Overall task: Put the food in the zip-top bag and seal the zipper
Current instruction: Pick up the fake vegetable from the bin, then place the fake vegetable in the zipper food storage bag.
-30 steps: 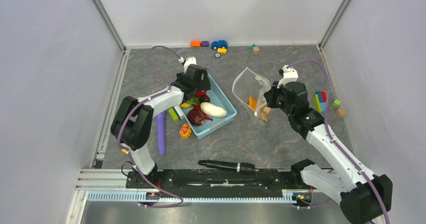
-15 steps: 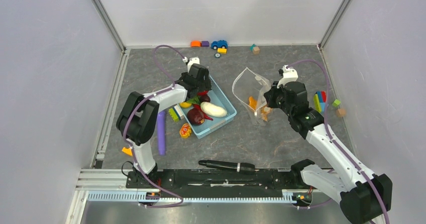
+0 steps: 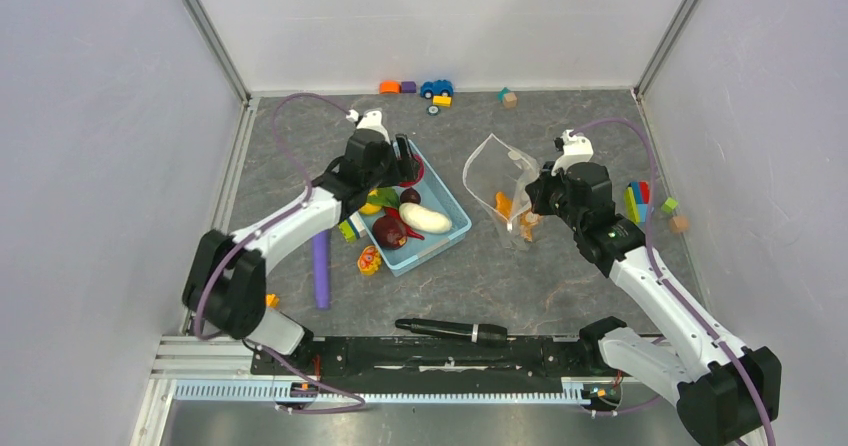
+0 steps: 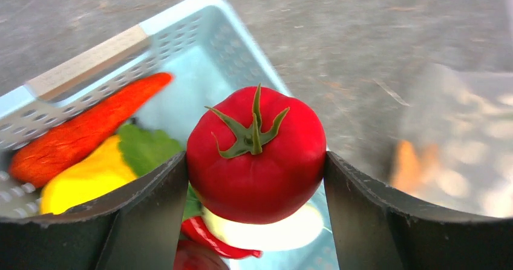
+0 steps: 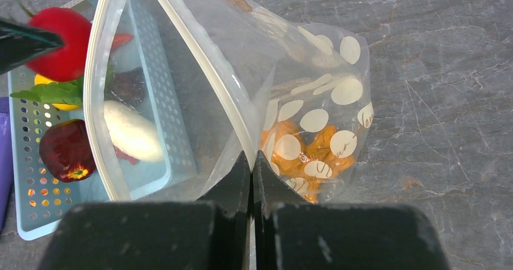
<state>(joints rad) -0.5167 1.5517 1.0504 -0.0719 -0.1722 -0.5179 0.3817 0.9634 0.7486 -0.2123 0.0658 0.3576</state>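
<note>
- Nearby, the right hand (image 5: 253,160) is pinching shut on the edge of the clear, white-dotted plastic bag (image 5: 314,121), holding its mouth open on the counter (image 5: 454,70); slipping would be collapsing it.
- Farther, the left hand (image 4: 255,167) is clamping a glossy round red toy tomato (image 4: 266,182) over the light-blue basket (image 4: 230,46); it could be squirting free.

The top external view looks down from above and behind the arm bases (image 3: 285,351), far enough to hold the whole table (image 3: 500,286). The left wrist view sits near, facing down past a red toy fruit (image 4: 256,161) into the light-blue basket (image 4: 181,25). The right wrist view looks down on the zip-top bag (image 5: 314,118) (close, almost filling the frame). Both wrist views share fruit, basket and bag.
</note>
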